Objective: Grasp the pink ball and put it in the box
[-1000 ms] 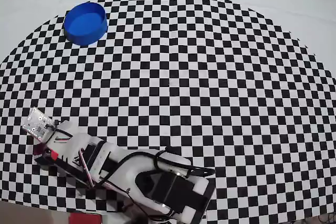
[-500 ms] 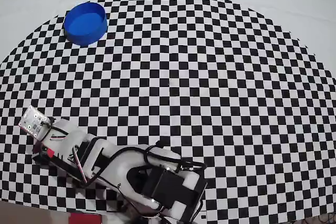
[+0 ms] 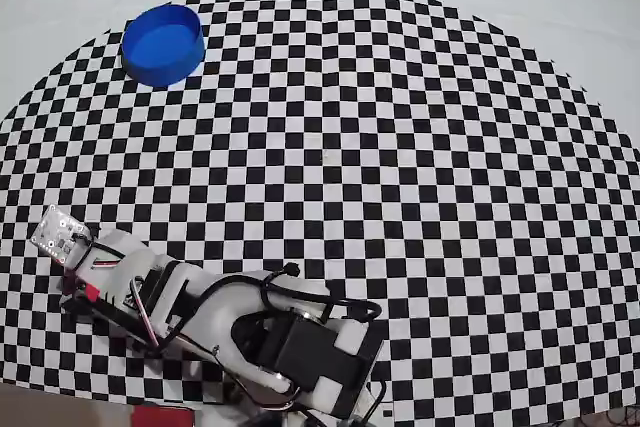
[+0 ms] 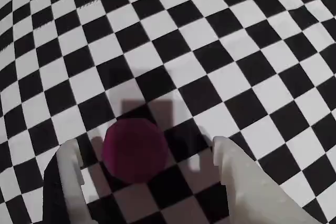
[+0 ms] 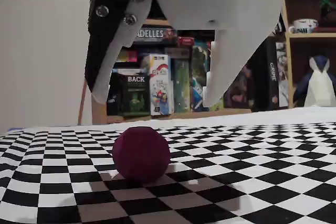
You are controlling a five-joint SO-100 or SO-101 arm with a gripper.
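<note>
The pink ball (image 4: 135,150) rests on the checkered mat between my fingers, closer to the left finger (image 4: 71,174) than to the right one (image 4: 236,174). My gripper (image 4: 144,145) is open and touches nothing. Seen from the fixed view, the ball (image 5: 140,153) sits on the mat, and the open gripper (image 5: 155,100) hangs just above it with its tips on either side. In the overhead view my arm (image 3: 250,322) covers the ball at the lower left. The box (image 3: 165,69), a round blue container, stands far off at the upper left.
The checkered mat (image 3: 400,167) covers most of the table, with white cloth around it. The fixed view shows a shelf of game boxes (image 5: 157,85) and a penguin figure (image 5: 319,82) behind the table.
In the overhead view the wrist end has shifted slightly to the left and the arm's base part has turned a little. The box has not moved.
</note>
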